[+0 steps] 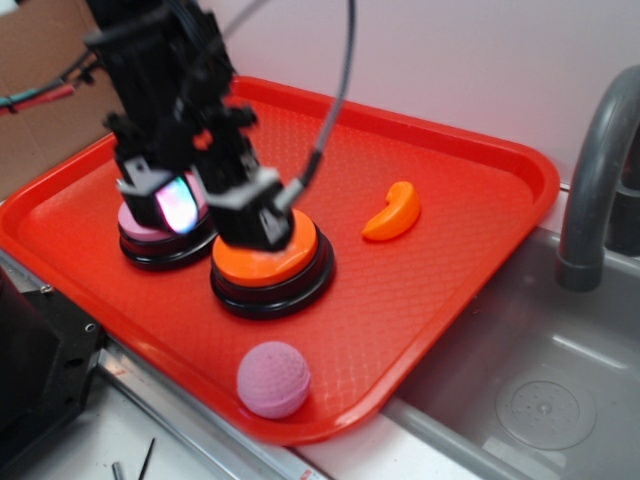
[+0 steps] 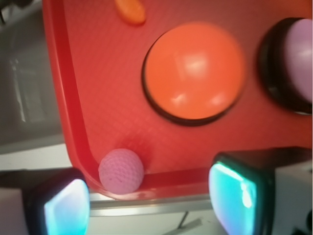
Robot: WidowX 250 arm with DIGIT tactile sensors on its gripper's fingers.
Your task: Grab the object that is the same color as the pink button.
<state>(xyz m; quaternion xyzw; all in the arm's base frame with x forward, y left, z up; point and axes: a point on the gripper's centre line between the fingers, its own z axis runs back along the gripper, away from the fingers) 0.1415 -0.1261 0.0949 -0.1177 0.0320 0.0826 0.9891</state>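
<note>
Pincer (image 1: 215, 205) above buttons, fingers spread apart, nothing between them. Pink ball (image 1: 273, 379) sits in near corner of red tray (image 1: 470, 240), touching rim — well apart from pincer. Pink button (image 1: 150, 228) and orange button (image 1: 268, 265) side by side on tray. Orange crescent piece (image 1: 393, 212) farther back, beside sink (image 1: 540, 390).

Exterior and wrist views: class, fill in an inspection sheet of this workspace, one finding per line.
Surface: red tray, beside a sink.
Job's things: pink ball in the tray's near corner, free; pink button partly hidden by the arm.
Clutter: orange button; orange crescent.
Grippers: gripper open, above the buttons, holding nothing.
Cables: black cable running to the gripper.
Surroundings: sink, grey faucet, cardboard behind.
</note>
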